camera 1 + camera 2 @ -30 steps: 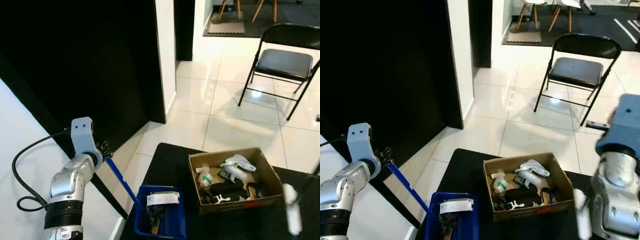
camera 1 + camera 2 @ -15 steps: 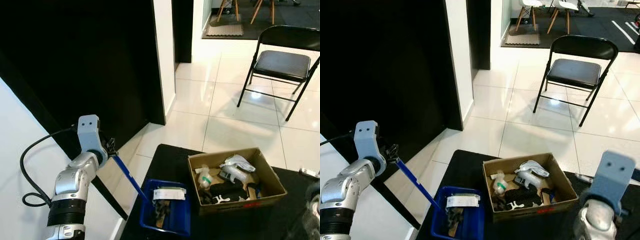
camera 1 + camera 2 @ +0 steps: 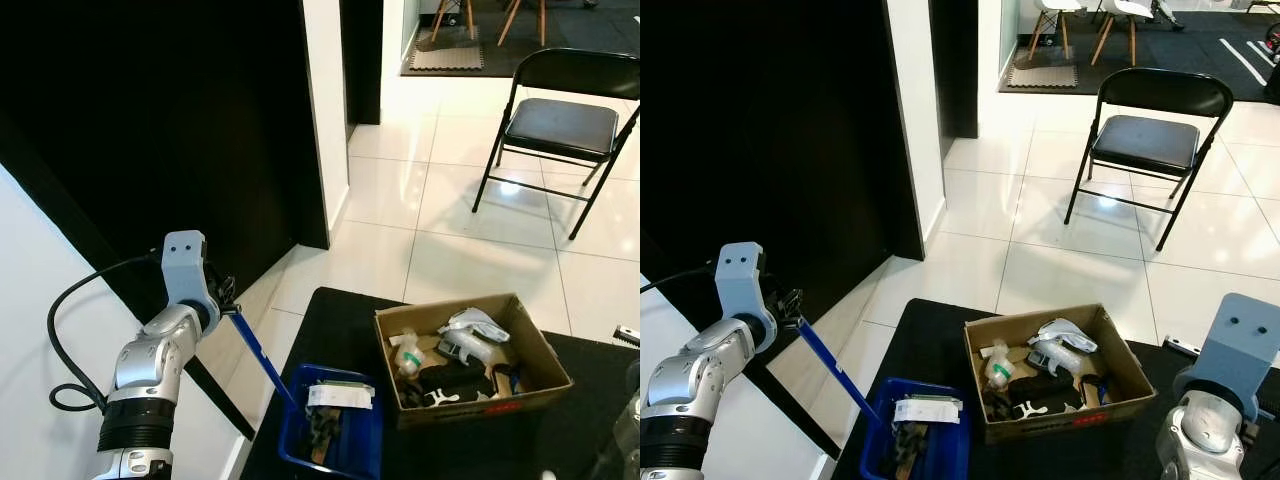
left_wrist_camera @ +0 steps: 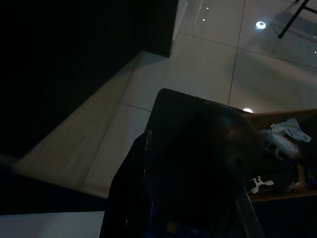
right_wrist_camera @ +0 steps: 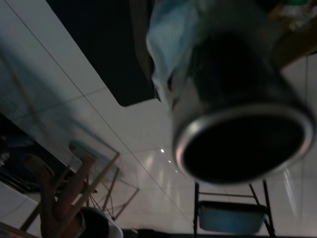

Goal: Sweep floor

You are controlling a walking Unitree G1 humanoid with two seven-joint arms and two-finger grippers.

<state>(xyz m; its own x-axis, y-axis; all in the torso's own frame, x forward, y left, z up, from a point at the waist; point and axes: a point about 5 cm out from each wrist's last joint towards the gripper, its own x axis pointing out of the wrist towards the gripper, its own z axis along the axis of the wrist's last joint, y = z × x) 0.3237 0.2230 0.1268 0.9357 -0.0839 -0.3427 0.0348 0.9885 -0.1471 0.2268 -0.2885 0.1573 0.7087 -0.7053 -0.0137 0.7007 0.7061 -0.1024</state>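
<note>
A blue dustpan [image 3: 352,448] rests on the black mat [image 3: 340,320], holding a white slip and dark scraps. Its long blue handle [image 3: 262,360] slants up to my left gripper [image 3: 224,297], which is shut on the handle's top end. My right arm [image 3: 1225,400] is high over the right edge of the mat. In the right wrist view a silver tube [image 5: 237,119] with a dark open end and a pale wrap looms close and blurred. The left wrist view is dim, with the mat [image 4: 198,124] just discernible.
An open cardboard box [image 3: 470,412] of bottles and oddments sits on the mat beside the dustpan. A black folding chair [image 3: 565,125] stands on the white tiles behind. A black wall panel [image 3: 150,120] and a white pillar [image 3: 325,100] are to the left.
The dustpan and my left gripper have edged forward and right. The white-wrapped tube by my right arm has dropped out of the eye views. The right arm sits lower.
</note>
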